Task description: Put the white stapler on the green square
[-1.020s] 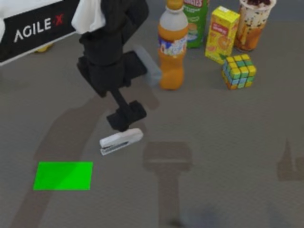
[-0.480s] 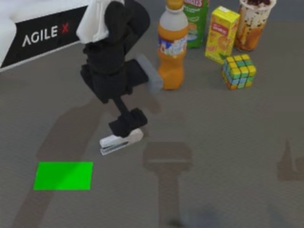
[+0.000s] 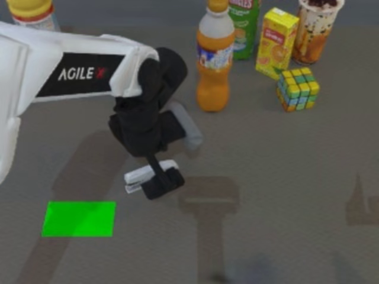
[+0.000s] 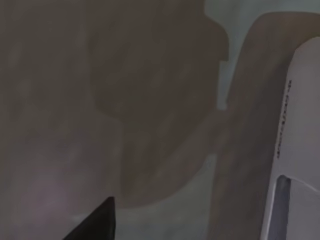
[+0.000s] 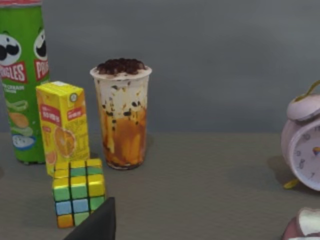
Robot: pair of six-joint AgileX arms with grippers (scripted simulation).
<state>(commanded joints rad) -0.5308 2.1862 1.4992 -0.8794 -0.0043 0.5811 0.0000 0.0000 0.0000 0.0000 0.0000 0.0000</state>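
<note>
The white stapler (image 3: pixel 141 176) lies flat on the table, up and to the right of the green square (image 3: pixel 79 218), apart from it. My left gripper (image 3: pixel 161 182) is down over the stapler's right end and hides that part of it. In the left wrist view the stapler (image 4: pixel 300 150) fills one side, close up, and one dark fingertip (image 4: pixel 100 225) stands well off from it, so the gripper is open. My right arm is out of the top view; its wrist view shows one fingertip (image 5: pixel 102 220) set wide, holding nothing.
Along the back stand an orange bottle (image 3: pixel 213 59), a green can (image 3: pixel 244 26), a yellow juice box (image 3: pixel 276 42) and a drink cup (image 3: pixel 320 29), with a colour cube (image 3: pixel 298 89) in front. A pink alarm clock (image 5: pixel 305 145) shows in the right wrist view.
My left arm has swung forward and down, bringing its gripper from just behind the stapler onto its right end. The stapler has stayed in place.
</note>
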